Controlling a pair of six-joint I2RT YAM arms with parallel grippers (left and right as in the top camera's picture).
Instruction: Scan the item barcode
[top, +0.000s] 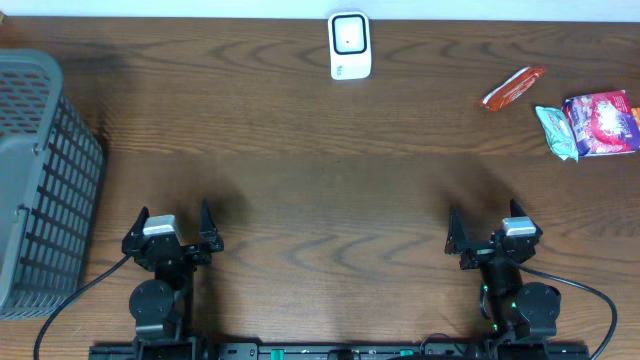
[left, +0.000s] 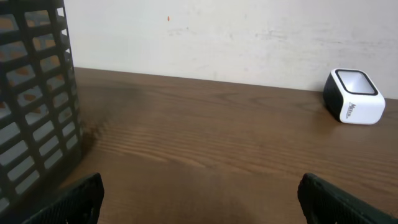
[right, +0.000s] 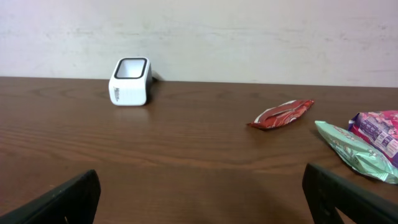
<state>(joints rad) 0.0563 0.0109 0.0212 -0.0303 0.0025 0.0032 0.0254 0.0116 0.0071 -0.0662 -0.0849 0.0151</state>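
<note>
A white barcode scanner (top: 349, 45) with a dark window stands at the table's far middle, seen also as the scanner (left: 354, 96) and the scanner (right: 130, 81) in the wrist views. Three snack packets lie far right: a red-orange one (top: 513, 87), a green one (top: 556, 132) and a pink-purple one (top: 601, 122). From the right wrist they show as the red packet (right: 281, 114), the green packet (right: 353, 151) and the pink packet (right: 379, 132). My left gripper (top: 174, 224) and right gripper (top: 486, 224) rest near the front edge, both open and holding nothing.
A grey slatted basket (top: 40, 170) fills the left side of the table, close to the left arm, and shows as the basket (left: 34, 93) at the left wrist view's edge. A pale wall runs behind the table's far edge.
</note>
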